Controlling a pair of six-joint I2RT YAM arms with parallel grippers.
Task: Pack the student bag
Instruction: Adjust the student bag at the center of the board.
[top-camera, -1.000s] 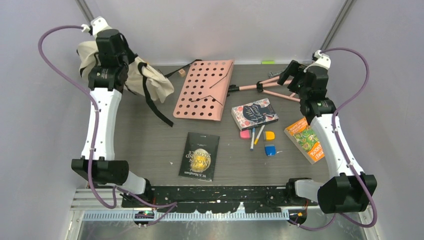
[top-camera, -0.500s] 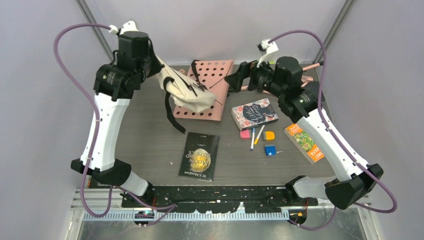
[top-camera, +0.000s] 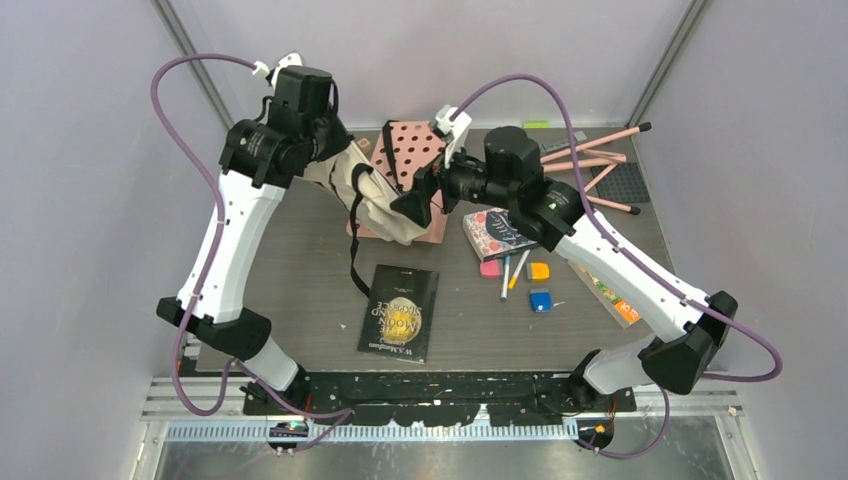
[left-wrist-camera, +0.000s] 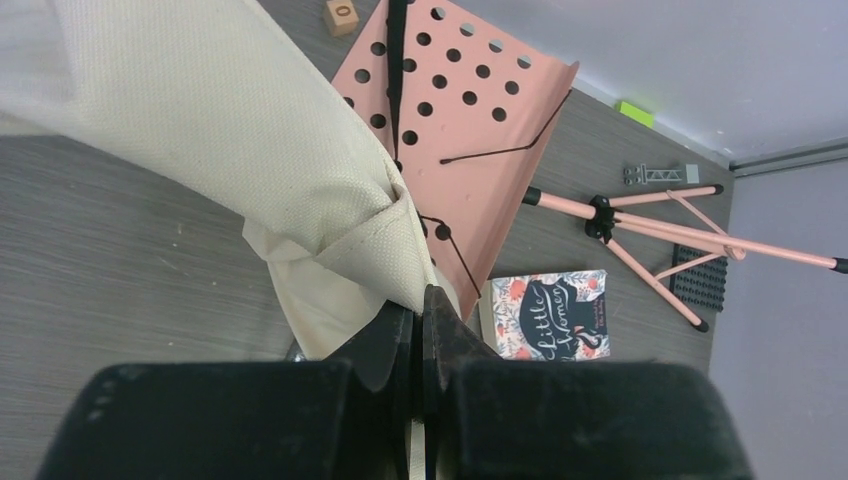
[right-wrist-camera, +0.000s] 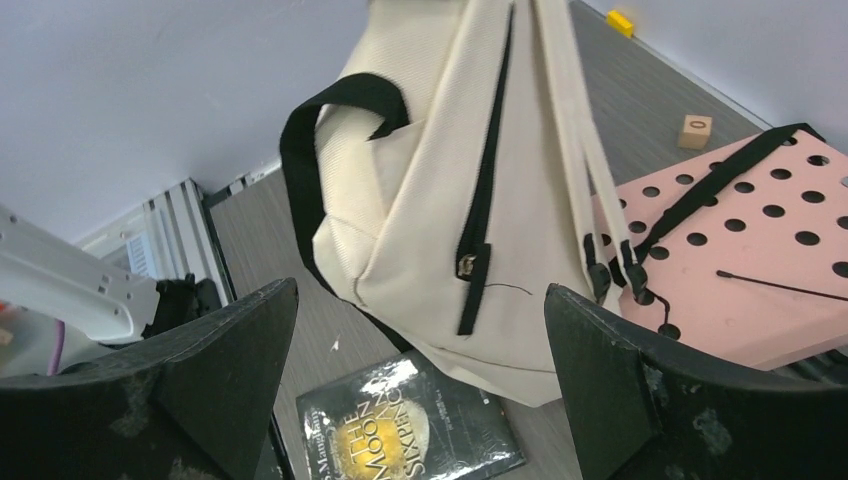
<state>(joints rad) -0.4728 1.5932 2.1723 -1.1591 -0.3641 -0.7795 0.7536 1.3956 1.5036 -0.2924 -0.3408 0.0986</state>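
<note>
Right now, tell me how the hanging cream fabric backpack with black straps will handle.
Likely floppy: the cream fabric backpack sags in folds from the shut left gripper. Probably light: a pinch holds it. Loose black straps may snag.

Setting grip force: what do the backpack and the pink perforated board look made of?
Backpack: cream woven fabric, canvas-like, matte; the weave is visible and it hangs in soft folds. Pink perforated board: rigid, smooth sheet with a satin finish and clean round punched holes; probably painted metal, possibly plastic.
</note>
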